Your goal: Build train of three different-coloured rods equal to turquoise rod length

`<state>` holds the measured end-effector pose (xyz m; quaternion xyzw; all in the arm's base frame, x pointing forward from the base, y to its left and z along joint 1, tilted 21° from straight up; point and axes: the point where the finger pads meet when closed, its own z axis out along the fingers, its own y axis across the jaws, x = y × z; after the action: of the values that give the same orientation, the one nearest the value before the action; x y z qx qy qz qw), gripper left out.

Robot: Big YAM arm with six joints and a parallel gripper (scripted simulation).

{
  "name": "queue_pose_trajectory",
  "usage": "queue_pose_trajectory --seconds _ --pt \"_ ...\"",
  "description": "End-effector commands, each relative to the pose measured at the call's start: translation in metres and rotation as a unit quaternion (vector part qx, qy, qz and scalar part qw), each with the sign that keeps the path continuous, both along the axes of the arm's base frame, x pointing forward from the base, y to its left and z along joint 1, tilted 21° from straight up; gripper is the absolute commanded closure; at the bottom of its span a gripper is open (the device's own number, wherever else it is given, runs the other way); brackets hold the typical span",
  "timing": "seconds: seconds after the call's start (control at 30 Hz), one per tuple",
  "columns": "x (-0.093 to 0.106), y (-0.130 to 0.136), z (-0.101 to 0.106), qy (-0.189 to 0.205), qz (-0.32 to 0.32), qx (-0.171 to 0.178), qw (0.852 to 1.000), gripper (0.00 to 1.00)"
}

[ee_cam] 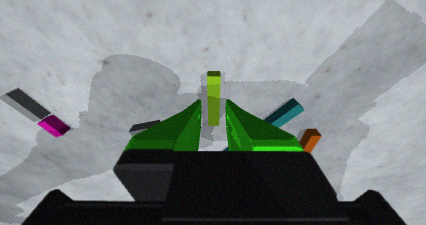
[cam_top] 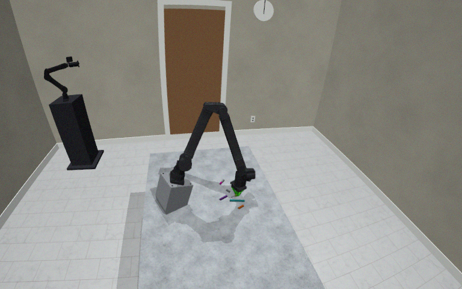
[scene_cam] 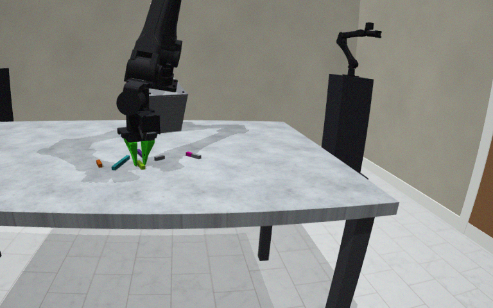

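My gripper (cam_top: 237,195) (scene_cam: 140,164) (ee_cam: 213,105) is partly open, pointing down low over the lime rod (scene_cam: 141,166) (ee_cam: 213,92). Its green fingers flank that rod with a gap on each side in the wrist view; the exact tip height is unclear. The magenta rod (cam_top: 221,182) (scene_cam: 189,154) (ee_cam: 52,126) lies end to end with one grey rod (scene_cam: 196,156) (ee_cam: 29,104). Another grey rod (cam_top: 228,191) (scene_cam: 159,158) (ee_cam: 145,126) lies alone, partly hidden in the wrist view. The turquoise rod (cam_top: 237,200) (scene_cam: 120,162) (ee_cam: 286,113) lies flat beside the gripper.
The orange rod (cam_top: 240,206) (scene_cam: 99,163) (ee_cam: 310,141) lies beyond the turquoise rod. The purple rod (cam_top: 223,197) (scene_cam: 139,152) lies on the arm's base side, partly behind the fingers in the exterior view. The grey base block (cam_top: 172,195) stands on the table (cam_top: 190,257) (scene_cam: 241,190).
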<state>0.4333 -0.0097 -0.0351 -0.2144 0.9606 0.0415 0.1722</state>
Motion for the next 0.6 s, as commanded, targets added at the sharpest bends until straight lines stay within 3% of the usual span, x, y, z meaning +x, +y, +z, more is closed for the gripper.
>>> queue_pose_trajectory --seconds 0.0,0.17,0.57 --pt "0.020 0.001 0.017 -0.030 -0.003 -0.002 1.000 0.77" --pt "0.016 0.003 0.007 -0.018 -0.001 -0.001 1.000 0.77" --pt "0.019 0.002 0.013 -0.026 -0.002 -0.002 1.000 0.77"
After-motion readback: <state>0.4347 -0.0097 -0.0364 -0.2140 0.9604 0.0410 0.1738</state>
